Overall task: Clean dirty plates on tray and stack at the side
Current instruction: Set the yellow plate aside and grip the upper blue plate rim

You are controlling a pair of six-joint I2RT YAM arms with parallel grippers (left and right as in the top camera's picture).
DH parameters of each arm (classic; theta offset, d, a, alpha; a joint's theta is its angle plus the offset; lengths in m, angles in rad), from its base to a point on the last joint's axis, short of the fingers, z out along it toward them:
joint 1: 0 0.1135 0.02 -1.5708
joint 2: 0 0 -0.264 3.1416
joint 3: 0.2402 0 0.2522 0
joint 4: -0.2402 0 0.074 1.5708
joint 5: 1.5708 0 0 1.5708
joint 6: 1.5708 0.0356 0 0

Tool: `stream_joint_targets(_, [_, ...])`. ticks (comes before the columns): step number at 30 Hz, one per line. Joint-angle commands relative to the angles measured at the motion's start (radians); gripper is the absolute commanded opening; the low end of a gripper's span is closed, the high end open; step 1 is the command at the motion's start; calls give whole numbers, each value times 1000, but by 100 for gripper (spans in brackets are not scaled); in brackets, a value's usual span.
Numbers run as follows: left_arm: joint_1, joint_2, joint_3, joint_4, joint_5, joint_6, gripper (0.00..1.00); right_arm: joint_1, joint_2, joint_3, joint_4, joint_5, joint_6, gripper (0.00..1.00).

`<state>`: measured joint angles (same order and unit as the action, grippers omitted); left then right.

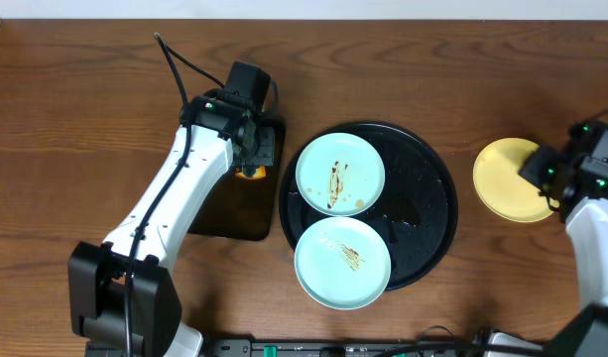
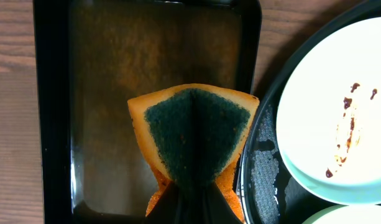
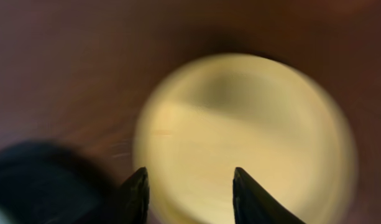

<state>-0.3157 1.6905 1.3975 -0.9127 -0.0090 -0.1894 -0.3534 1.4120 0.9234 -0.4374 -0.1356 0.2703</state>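
Two pale mint-green plates with brown smears lie on the round black tray (image 1: 434,203): one at its upper left (image 1: 340,175), one at its front edge (image 1: 342,262). On the bare wood to the right of the tray lies the pale yellow plate (image 1: 507,178). My right gripper (image 1: 549,181) hovers over that plate's right edge. In the blurred right wrist view it (image 3: 189,177) is open above the yellow plate (image 3: 240,124), with nothing between its fingers. My left gripper (image 2: 193,202) is shut on an orange sponge (image 2: 193,134) with a dark green scrub face, beside the smeared plate (image 2: 339,112).
The sponge hangs over a small dark rectangular tray (image 2: 115,62) to the left of the black tray (image 2: 265,174). The same small tray (image 1: 234,213) lies under my left arm. Part of the black tray shows as a dark blur (image 3: 41,180) to the left of the yellow plate.
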Motion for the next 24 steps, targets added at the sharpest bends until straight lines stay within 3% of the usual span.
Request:
stream_joint_targets(1, [6,-24,-16,-3,-68,16,7,105,-34,23,7,-212,-90,46])
stream_joint_targets(5, [15,-24,-18,-3,-89,13,7,240,-10,23,0,-238,-117,51])
stream_joint_targets(12, [68,-20,-19,2,-88,13,8,455,110,23,39,-201,-127,49])
stream_joint_targets(19, [135,13,-34,58,18,18,8,604,272,23,100,-66,-27,48])
stream_joint_targets(21, [149,30,-39,71,28,17,8,634,317,23,130,-67,-12,47])
stream_joint_targets(24, [164,59,-40,76,28,17,8,668,368,23,138,-42,4,35])
